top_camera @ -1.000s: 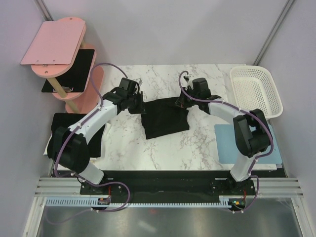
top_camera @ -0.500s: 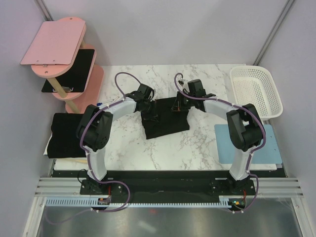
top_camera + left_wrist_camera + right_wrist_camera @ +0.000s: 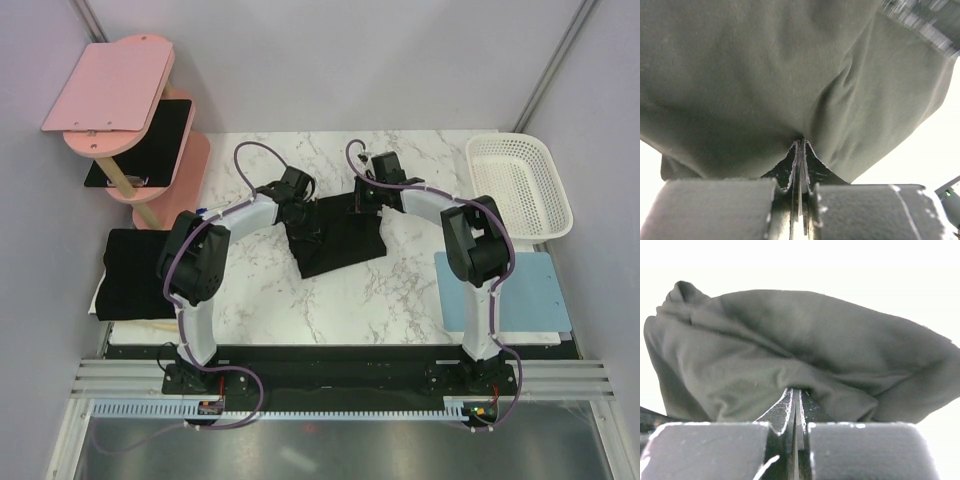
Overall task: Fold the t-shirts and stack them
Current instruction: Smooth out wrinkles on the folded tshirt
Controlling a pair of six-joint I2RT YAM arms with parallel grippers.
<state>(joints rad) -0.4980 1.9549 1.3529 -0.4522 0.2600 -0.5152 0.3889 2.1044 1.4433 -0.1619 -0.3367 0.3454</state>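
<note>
A black t-shirt (image 3: 336,243) lies partly folded on the marble table in the top view. My left gripper (image 3: 299,203) is shut on its far left edge, and my right gripper (image 3: 367,201) is shut on its far right edge. In the left wrist view the gripper (image 3: 800,143) pinches a fold of the dark fabric (image 3: 750,85). In the right wrist view the gripper (image 3: 796,390) pinches bunched dark fabric (image 3: 805,350). A second black t-shirt (image 3: 138,272) lies folded at the table's left edge. No chest print shows.
A pink tiered shelf (image 3: 110,85) holding a thin black board (image 3: 150,140) stands at the far left. A white basket (image 3: 518,182) sits at the far right. A light blue mat (image 3: 530,290) lies near the right arm's base.
My left gripper moved right onto the shirt's far left edge and closed on it. My right gripper moved down, still on the shirt's far right edge.
</note>
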